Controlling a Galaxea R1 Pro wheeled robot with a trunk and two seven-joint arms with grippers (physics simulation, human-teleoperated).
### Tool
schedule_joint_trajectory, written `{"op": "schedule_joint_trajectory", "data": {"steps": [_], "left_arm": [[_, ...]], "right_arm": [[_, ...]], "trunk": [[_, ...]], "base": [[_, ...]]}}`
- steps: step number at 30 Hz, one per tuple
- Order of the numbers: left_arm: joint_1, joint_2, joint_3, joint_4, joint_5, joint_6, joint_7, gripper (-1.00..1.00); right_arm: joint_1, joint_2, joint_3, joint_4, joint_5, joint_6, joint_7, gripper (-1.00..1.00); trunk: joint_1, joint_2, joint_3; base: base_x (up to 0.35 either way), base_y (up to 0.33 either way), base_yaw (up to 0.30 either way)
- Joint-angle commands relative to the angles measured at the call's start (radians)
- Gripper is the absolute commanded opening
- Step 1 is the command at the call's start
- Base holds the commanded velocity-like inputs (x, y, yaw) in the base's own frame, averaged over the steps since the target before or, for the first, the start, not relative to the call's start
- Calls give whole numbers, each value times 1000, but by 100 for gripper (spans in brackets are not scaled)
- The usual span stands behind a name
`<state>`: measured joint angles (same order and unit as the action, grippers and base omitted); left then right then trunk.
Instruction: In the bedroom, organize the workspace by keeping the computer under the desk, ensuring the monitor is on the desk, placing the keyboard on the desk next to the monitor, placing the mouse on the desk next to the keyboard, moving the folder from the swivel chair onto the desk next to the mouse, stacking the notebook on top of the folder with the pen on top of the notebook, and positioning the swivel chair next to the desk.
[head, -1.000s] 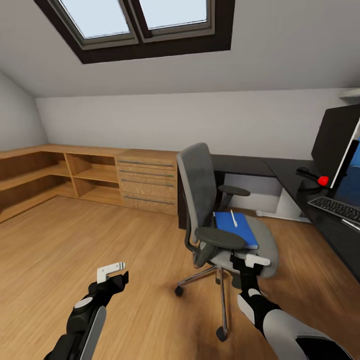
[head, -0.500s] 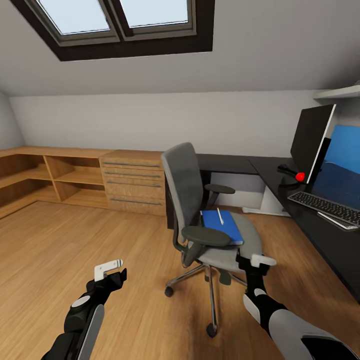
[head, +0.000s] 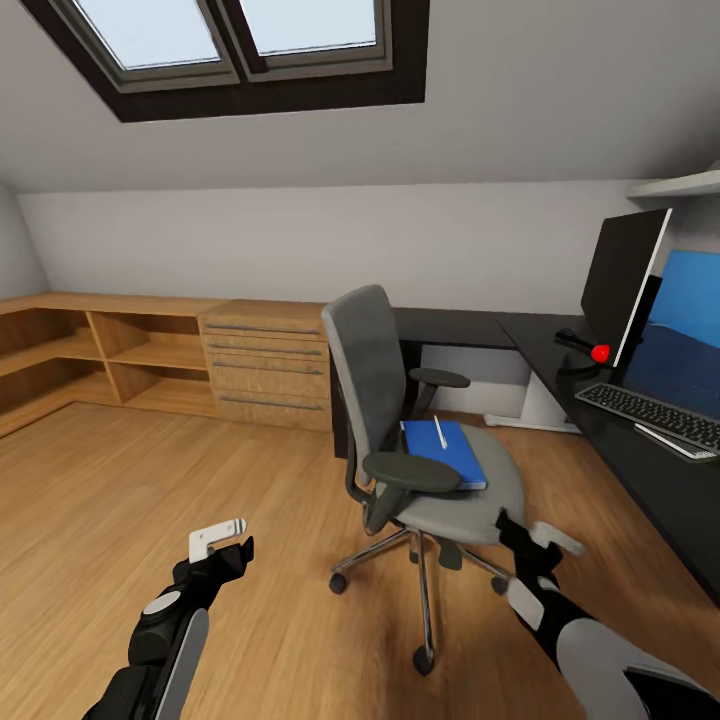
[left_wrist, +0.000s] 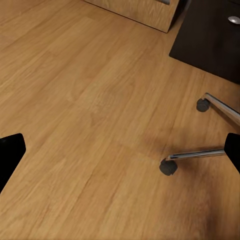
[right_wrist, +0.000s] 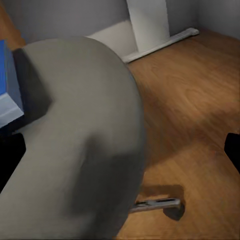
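The swivel chair (head: 385, 390) stands on the wood floor, left of the black desk (head: 540, 340). On its seat lies the blue folder (head: 447, 451) with the white pen (head: 439, 432) on top. The monitor (head: 624, 283) and keyboard (head: 652, 415) are on the desk at the right. My right gripper (head: 537, 535) is open, low beside the seat's front edge (right_wrist: 75, 140), touching nothing. My left gripper (head: 228, 545) is open over bare floor, left of the chair's chrome base (left_wrist: 200, 154). The notebook, mouse and computer are out of view.
Low light-wood cabinets and shelves (head: 150, 350) line the back left wall. A white desk leg (right_wrist: 150, 25) stands behind the chair. A blue wall panel (head: 690, 290) sits behind the monitor. A skylight is overhead. Open floor lies to my left.
The head view panned right a second ago, then held still. My right gripper has since dropped a little, shifted right and rolled. The left arm, chair and folder have not moved.
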<state>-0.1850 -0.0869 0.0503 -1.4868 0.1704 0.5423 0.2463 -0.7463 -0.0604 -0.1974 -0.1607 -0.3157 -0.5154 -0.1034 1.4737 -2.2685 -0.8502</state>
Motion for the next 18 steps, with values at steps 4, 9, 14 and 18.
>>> {"op": "schedule_joint_trajectory", "data": {"steps": [4, 9, 14, 18], "left_arm": [[-1, 0, 0, -1, 11, 4, 6, 100], [-1, 0, 0, -1, 11, 4, 6, 100], [-1, 0, 0, 0, 11, 4, 7, 100], [-1, 0, 0, 1, 11, 4, 7, 100]], "right_arm": [[-1, -47, -18, -4, -193, 148, 106, 100], [-1, -66, -22, -7, -304, 213, 148, 100], [-1, -72, -18, -11, -345, 156, 160, 100], [-1, -73, -19, -14, -347, 124, 159, 100]], "trunk": [[11, -21, -10], [30, -56, -26], [50, -91, -42], [65, -119, -54]], "base": [[0, 0, 0], [0, 0, 0], [0, 0, 0], [0, 0, 0]]}}
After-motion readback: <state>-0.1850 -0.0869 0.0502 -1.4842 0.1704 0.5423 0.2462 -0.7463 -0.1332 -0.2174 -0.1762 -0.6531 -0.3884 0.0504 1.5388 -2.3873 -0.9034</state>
